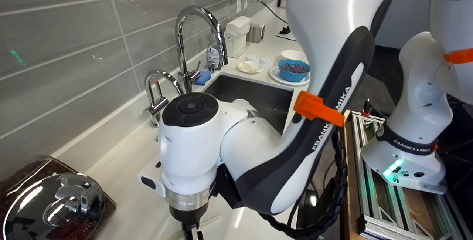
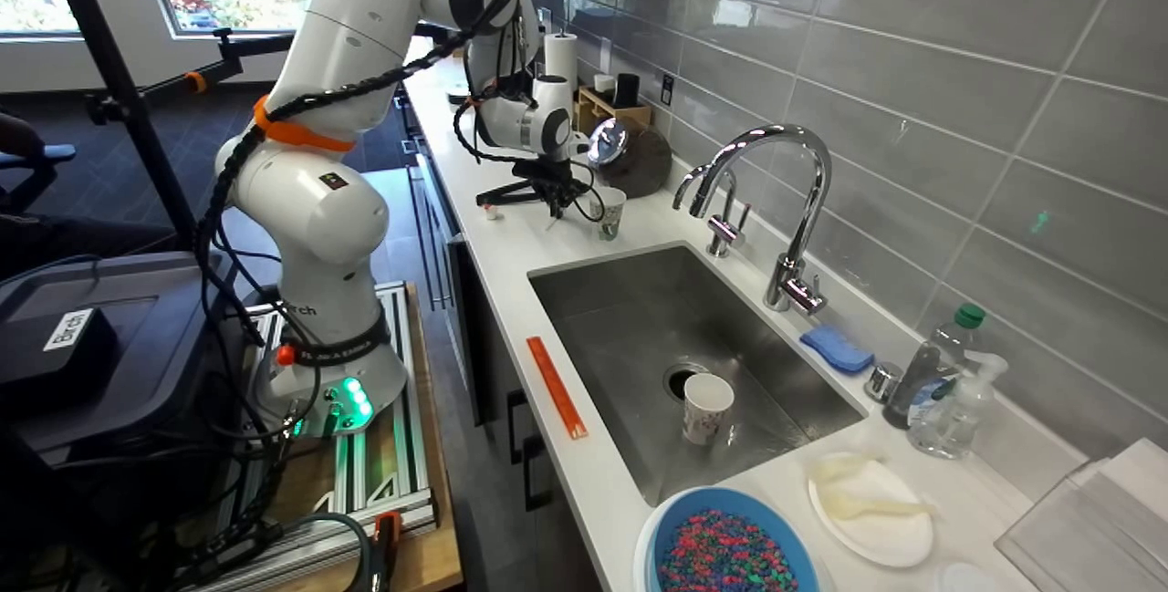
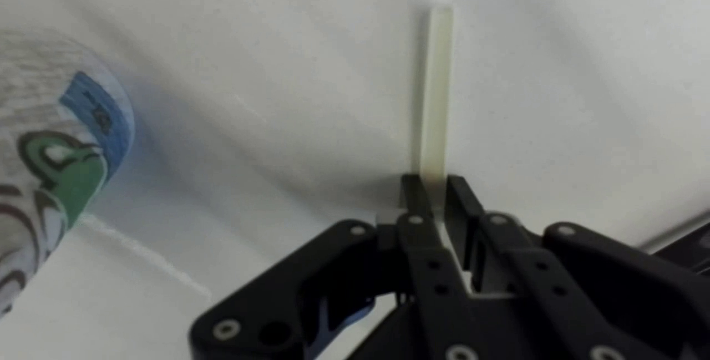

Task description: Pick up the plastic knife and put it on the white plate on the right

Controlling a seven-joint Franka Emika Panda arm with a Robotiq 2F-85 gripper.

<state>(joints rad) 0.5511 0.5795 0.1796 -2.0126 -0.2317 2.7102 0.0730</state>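
A: State the condition of the gripper (image 3: pixel 436 191) and the location of the plastic knife (image 3: pixel 438 88).

B: The gripper is clenched on the plastic knife; both are low at the counter (image 2: pixel 529 245), beyond the end of the sink (image 2: pixel 630 327) opposite the white plate (image 2: pixel 890 545); from where I stand, contact between knife and counter cannot be confirmed.

A: How should this step be done?

B: In my judgement: confirm a firm grip; lift straight up, since so thin a piece may pivot; clear the patterned cup (image 2: pixel 608 213), near the gripper at the same end of the sink; pass over the sink, away from the tall tap (image 2: pixel 792 273); lower the knife level onto the white plate.

A: Quantities?

B: Knife in grip, one; cups, two: the patterned cup and a paper cup (image 2: pixel 705 410) inside the sink; taps, two: the tall tap and a small tap (image 2: pixel 725 232), along one side of the sink; orange strip (image 2: pixel 556 389), one, along the opposite side; blue dish (image 1: pixel 293 76), one, at the plate's end of the sink; pale pieces (image 2: pixel 871 508) on the plate, not countable.
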